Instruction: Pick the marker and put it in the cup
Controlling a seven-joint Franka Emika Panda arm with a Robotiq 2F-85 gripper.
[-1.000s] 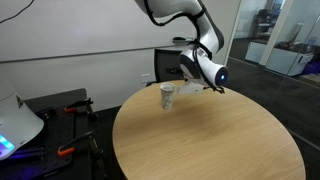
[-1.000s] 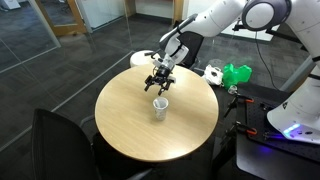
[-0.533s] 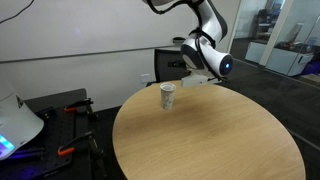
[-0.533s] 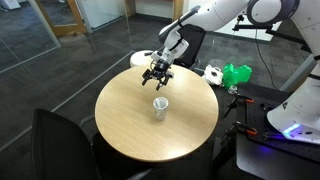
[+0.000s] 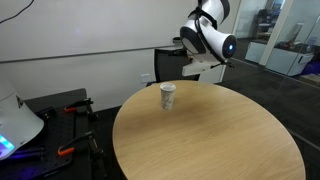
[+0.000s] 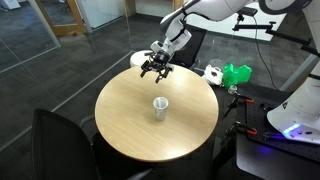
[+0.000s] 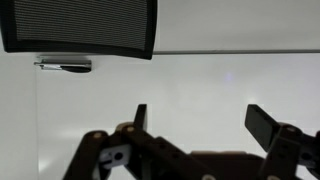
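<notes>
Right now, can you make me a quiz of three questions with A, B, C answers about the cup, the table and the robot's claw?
1. Where does the cup stand? A on the floor. B on the round table. C on a chair.
2. How many cups are on the table? A one. B two. C four.
3. How is the gripper? A shut on the cup. B shut on nothing. C open.

Answers: 1 B, both exterior views show it upright on the wooden top. 2 A, only one cup shows there. 3 C, the wrist view shows its fingers wide apart with nothing between them.
</notes>
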